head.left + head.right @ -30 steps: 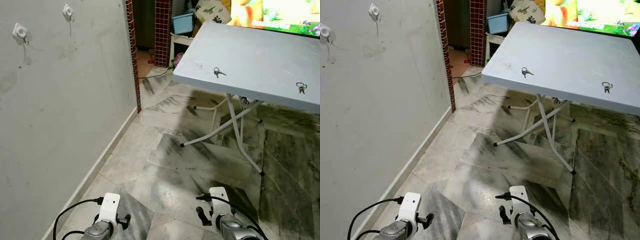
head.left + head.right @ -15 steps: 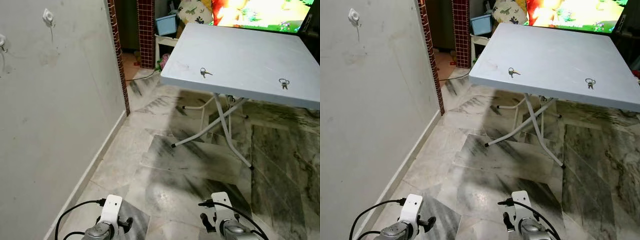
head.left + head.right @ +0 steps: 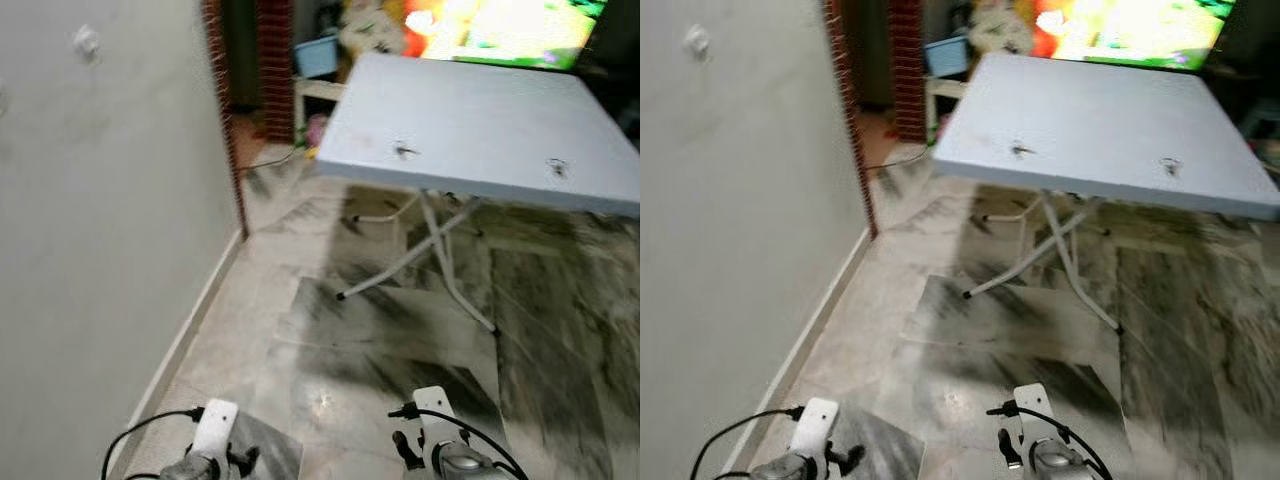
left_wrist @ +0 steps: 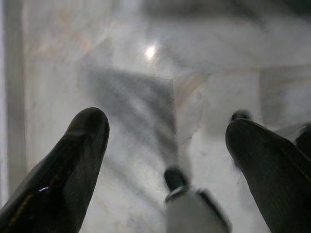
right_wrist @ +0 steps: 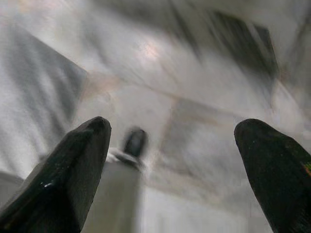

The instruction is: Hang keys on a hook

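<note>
Two small sets of keys lie on the grey folding table (image 3: 480, 100): one set of keys (image 3: 405, 151) near its front left edge, the other set of keys (image 3: 556, 167) toward the right. A white hook (image 3: 86, 40) is stuck high on the pale wall at the left. Both arms hang low at the bottom of the eye views, far from the table. In the left wrist view my left gripper (image 4: 166, 124) is open over the marble floor, nothing between its fingers. My right gripper (image 5: 173, 126) is open too, above the floor.
The table stands on crossed white legs (image 3: 430, 250) over grey marble floor (image 3: 330, 330). A brick-edged doorway (image 3: 215, 90) opens beyond the wall's end, with a blue bin (image 3: 315, 55) behind. A bright screen (image 3: 490, 25) glows behind the table. The picture is blurred.
The whole view has shifted and blurred, so the camera moved: wall and hook slid left, the table sits more central. Both arms hang as before, grippers open.
</note>
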### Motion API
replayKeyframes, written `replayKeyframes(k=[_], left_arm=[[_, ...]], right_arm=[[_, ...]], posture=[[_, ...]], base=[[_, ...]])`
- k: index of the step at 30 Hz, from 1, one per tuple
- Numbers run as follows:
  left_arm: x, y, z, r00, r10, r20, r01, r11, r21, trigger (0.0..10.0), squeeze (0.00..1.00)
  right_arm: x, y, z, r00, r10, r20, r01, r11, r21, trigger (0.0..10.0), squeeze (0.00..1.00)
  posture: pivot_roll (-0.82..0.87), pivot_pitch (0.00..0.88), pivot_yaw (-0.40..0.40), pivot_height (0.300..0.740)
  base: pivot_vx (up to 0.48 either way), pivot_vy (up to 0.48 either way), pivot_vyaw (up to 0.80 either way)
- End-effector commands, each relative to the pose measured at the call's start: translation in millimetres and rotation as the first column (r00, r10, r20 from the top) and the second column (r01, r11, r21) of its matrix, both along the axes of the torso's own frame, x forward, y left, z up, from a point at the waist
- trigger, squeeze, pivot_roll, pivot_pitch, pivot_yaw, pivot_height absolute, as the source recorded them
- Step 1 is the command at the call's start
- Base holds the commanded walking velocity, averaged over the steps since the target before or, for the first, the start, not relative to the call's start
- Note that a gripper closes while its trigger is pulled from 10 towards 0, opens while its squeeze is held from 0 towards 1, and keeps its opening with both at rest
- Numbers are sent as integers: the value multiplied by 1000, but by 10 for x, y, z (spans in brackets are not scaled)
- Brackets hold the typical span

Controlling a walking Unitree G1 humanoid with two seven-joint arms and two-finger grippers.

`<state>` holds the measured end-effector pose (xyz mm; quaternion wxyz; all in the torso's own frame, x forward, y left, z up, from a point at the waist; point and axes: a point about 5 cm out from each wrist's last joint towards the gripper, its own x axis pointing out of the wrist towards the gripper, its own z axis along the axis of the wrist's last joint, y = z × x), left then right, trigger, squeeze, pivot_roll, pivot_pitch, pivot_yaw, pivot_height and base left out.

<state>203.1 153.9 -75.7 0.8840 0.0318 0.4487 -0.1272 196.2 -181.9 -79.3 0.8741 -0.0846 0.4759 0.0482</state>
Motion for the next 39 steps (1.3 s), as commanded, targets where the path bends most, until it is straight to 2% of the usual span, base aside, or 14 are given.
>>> replayKeyframes(k=[1, 8, 15, 19, 22, 24, 28, 30, 33, 34, 35, 37, 38, 39], left_arm=[[-47, 27, -23, 1000, -11, -13, 11, 1000, 8, 10000, 0], [-85, 15, -42, 999, -21, -25, 22, 1000, 3, 10000, 0], [-107, 41, -54, 999, -20, -37, 20, 1000, 15, 10000, 0], [-73, 100, -36, 998, 64, -23, -64, 998, 10, 10000, 0], [-5, 104, 5, 996, 84, 15, -84, 996, -14, 10000, 0], [122, 122, 89, 989, 115, 88, -112, 993, -38, 10000, 0], [244, 159, 183, 974, 157, 166, -148, 987, -65, 10000, 0], [387, 195, 321, 943, 187, 276, -166, 981, -97, 10000, 0], [495, 205, 455, 905, 187, 381, -163, 982, -95, 10000, 0], [545, 160, 570, 869, 175, 464, -134, 984, -120, 10000, 0], [545, 160, 570, 869, 175, 464, -134, 984, -120, 10000, 0], [565, 111, 823, 785, 153, 600, -91, 987, -133, 10000, 0], [537, 109, 1022, 712, 105, 694, -54, 994, -94, 10000, 0], [517, 114, 1108, 677, 84, 731, -46, 996, -72, 10000, 0]], right_arm=[[100, 53, 48, 999, 19, 28, -19, 1000, 0, 10000, 0], [67, 60, 30, 999, 31, 21, -31, 1000, 0, 10000, 0], [53, 83, 22, 998, 51, 20, -51, 999, 5, 10000, 0], [54, 91, 22, 999, 49, 21, -50, 999, 7, 10000, 0], [121, 100, 59, 999, -10, 53, 8, 999, 45, 10000, 0], [298, 110, 170, 988, -69, 135, 57, 994, 95, 10000, 0], [467, 122, 294, 971, -87, 224, 61, 991, 122, 10000, 0], [622, 134, 431, 942, -88, 323, 46, 990, 136, 10000, 0], [715, 137, 526, 916, -125, 382, 60, 982, 177, 10000, 0], [792, 129, 629, 883, -80, 462, 20, 991, 133, 10000, 0], [792, 129, 629, 883, -80, 462, 20, 991, 133, 10000, 0], [880, 124, 791, 826, -67, 560, -3, 992, 124, 10000, 0], [922, 111, 932, 774, -47, 631, -22, 995, 101, 10000, 0], [931, 106, 998, 750, -34, 661, -32, 996, 86, 10000, 0]], posture=[[24, 0, 19, 740], [30, 0, 20, 740], [34, 0, 19, 740], [29, 0, 20, 740], [36, 0, 13, 740], [41, 0, 4, 740], [48, 0, 1, 740], [48, 0, 0, 740], [44, 0, 3, 740], [46, 0, 1, 740], [46, 0, 1, 740], [42, 0, -1, 740], [39, 0, -1, 740], [39, 0, -1, 740]], base=[[251, 0, -600], [0, 0, -622], [0, 0, 0], [0, 0, 0], [0, 0, 0], [0, 0, 0], [0, 0, 0], [0, 0, 0], [0, 0, 0], [0, 0, 0], [0, 0, 0], [0, 0, 0], [0, 0, 0], [0, 0, 0]])
